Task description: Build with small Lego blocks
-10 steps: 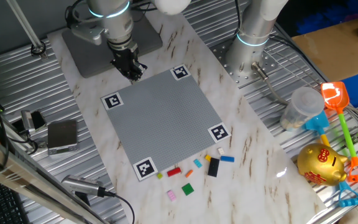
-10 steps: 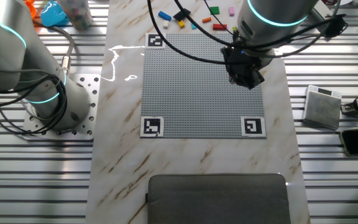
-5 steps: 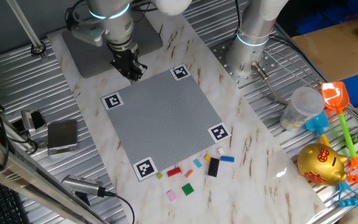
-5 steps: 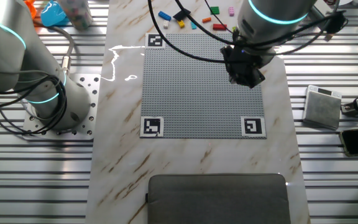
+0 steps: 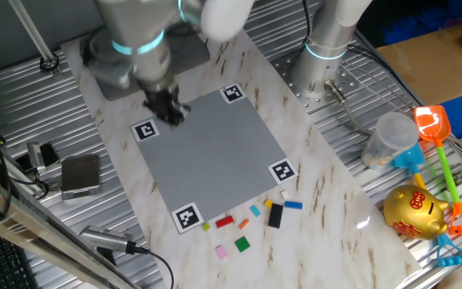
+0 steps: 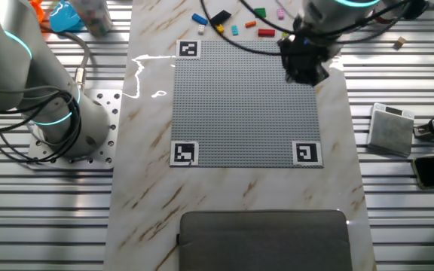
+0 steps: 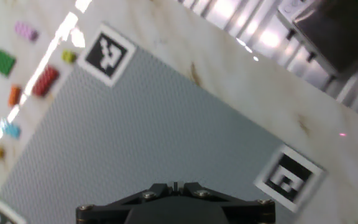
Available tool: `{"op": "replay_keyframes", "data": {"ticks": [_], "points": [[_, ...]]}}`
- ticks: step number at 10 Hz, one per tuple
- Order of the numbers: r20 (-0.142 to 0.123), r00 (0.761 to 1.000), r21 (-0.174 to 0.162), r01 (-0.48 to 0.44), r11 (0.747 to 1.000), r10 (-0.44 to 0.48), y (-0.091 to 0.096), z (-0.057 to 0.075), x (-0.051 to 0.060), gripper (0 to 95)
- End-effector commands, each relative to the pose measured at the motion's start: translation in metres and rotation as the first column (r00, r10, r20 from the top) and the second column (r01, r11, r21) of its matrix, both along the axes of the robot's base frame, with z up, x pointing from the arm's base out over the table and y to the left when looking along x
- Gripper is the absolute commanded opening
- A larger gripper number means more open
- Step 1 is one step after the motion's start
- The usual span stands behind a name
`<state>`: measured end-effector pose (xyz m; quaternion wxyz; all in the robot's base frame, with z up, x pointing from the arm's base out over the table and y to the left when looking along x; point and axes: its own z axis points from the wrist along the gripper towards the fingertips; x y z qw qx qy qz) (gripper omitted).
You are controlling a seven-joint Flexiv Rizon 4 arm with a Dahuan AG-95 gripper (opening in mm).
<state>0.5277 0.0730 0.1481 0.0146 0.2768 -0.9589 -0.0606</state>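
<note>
Blocks (image 5: 255, 218) scattered loose on the table (image 5: 327, 201), just off one edge of the grey plate (image 5: 215, 148); none seated on its studs. Among them a red (image 5: 224, 221), green (image 5: 241, 245), pink (image 5: 221, 252), black (image 5: 275, 215) and blue (image 5: 293, 205) one, all lying apart from each other. Same cluster seen from the other side just past the plate's far edge (image 6: 232, 22), and in the hand view strung along the plate's edge beside a corner marker (image 7: 107, 53).

Gripper (image 5: 167, 111) hanging above the plate, well apart from the blocks, blurred in one fixed view. Nothing seen between the fingers; fingers closed.

Judged step: the very start of the build, approach for a first pick. Nothing placed yet, so almost all of the work ahead.

Next move, as a judgement: carry across the plate's block-side edge, settle over a single block with free space round it, turn the fingers to meet its two flat sides, come down with fingers parted, and close gently. Care needed with such tiny pieces: easy to nudge a neighbour or tip the block instead of catching it squarely.
</note>
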Motion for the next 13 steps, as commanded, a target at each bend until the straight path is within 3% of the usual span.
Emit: {"op": "replay_keyframes", "data": {"ticks": [1,6,9,13], "points": [[-0.005,0.992,0.021,0.127,0.992,-0.127,0.040,-0.008,0.008,0.0],[-0.014,0.979,0.013,0.205,0.979,-0.205,0.101,-0.025,0.007,0.0],[-0.015,0.981,0.012,0.193,0.981,-0.193,0.116,-0.034,0.000,0.0],[-0.013,0.982,0.013,0.187,0.982,-0.187,0.118,-0.035,-0.005,0.0]]}}
